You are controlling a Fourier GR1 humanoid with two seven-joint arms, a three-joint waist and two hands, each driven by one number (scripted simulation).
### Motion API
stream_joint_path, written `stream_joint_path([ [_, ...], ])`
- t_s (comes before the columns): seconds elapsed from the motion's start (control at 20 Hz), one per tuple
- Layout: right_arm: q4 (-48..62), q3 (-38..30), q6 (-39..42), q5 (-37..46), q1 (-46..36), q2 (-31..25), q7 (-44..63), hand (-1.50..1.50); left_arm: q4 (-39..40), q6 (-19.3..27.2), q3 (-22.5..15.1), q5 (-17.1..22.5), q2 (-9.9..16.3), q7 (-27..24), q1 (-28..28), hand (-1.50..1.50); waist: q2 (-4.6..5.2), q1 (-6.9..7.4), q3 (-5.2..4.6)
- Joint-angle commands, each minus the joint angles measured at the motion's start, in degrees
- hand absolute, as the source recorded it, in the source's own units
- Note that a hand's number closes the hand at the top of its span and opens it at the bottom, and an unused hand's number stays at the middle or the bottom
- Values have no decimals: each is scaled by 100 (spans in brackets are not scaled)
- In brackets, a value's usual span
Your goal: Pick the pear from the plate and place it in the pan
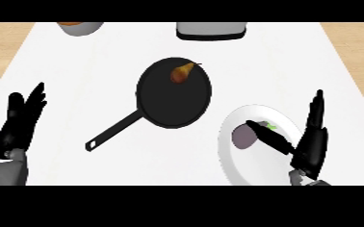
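Right hand (310, 142) open over plate (238, 166), holding nothing. Pear (182, 72) in pan (174, 94). Placement judged done; next, withdraw.

counted one pear (183, 72), lying in one black pan (174, 92). one white plate (245, 146), with one dark purple item (245, 135) on it, kind not clear. two black hands: one left hand (21, 122), one right hand (309, 142). at the far edge, one grey box-like item (212, 30) and one pale bowl-like vessel (80, 27), both cut off by the view. one white counter top (85, 77) under all of it.
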Motion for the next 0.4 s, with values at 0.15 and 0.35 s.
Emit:
stream_joint_path([
  [0.15,-1905,-454,651,-562,2029,-917,-479,-150,-86,-33,46,18,-15,-6,-29,0,21,55,7],
  [0.35,-2506,-865,952,-701,2547,-1149,-393,-150,248,-67,90,-66,13,-233,1,0,31,76,3],
])
